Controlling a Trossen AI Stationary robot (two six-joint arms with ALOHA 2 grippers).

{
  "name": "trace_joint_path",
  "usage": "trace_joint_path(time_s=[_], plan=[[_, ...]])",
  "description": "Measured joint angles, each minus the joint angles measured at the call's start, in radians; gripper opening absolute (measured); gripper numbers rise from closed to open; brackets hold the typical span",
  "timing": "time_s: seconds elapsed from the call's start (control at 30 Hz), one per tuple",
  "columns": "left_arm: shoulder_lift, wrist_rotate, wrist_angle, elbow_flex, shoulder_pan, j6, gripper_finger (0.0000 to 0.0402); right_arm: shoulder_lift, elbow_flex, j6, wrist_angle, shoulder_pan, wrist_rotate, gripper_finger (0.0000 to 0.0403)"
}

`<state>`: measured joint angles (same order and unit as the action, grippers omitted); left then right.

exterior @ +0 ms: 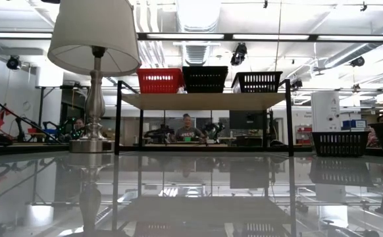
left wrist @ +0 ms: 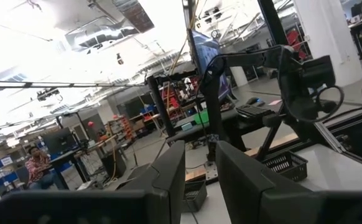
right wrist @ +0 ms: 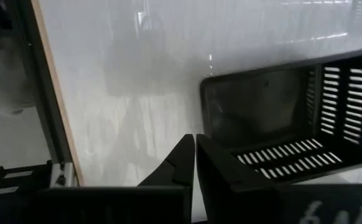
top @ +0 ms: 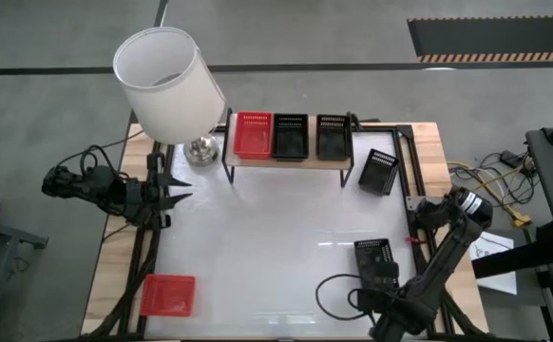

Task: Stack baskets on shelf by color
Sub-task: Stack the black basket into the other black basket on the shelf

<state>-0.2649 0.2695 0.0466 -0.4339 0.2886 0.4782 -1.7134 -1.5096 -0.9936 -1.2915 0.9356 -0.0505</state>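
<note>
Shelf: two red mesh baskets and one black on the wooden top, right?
Not quite. The high view shows one red plastic mesh basket and two black ones on the low wooden-topped shelf.

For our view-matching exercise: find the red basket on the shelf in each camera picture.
High view: red basket at the shelf's left end, beside the lamp.
Low view: red basket leftmost on the shelf top, right of the lamp.
Left wrist view: not in it.
Right wrist view: not in it.
Shared landmark: the lamp.
</note>
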Motion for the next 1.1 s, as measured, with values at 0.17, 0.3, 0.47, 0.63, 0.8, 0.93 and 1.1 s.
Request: trace_joint_path(time_s=[0.17, 0.3, 0.47, 0.63, 0.8, 0.93, 1.1], plan=[[0.000, 0.000, -0.002, 0.001, 0.000, 0.000, 0.0075, 0.091, 0.124, -0.002, 0.059, 0.001, -0.021, 0.0009], [0.000, 0.000, -0.002, 0.002, 0.000, 0.000, 0.0075, 0.172, 0.244, -0.008, 0.170, 0.000, -0.030, 0.0009], [0.000, 0.000, -0.002, 0.002, 0.000, 0.000, 0.0075, 0.215, 0.307, -0.028, 0.230, 0.000, -0.027, 0.0025], [-0.001, 0.000, -0.002, 0.002, 0.000, 0.000, 0.0075, 0.218, 0.308, -0.028, 0.230, 0.000, -0.020, 0.0089], [0.000, 0.000, -0.002, 0.002, 0.000, 0.000, 0.0075, 0.199, 0.314, 0.000, 0.230, 0.000, -0.020, 0.0155], [0.000, 0.000, -0.002, 0.002, 0.000, 0.000, 0.0075, 0.171, 0.330, 0.036, 0.235, 0.000, -0.020, 0.0181], [-0.001, 0.000, -0.002, 0.002, 0.000, 0.000, 0.0075, 0.126, 0.352, 0.042, 0.249, 0.000, -0.020, 0.0182]])
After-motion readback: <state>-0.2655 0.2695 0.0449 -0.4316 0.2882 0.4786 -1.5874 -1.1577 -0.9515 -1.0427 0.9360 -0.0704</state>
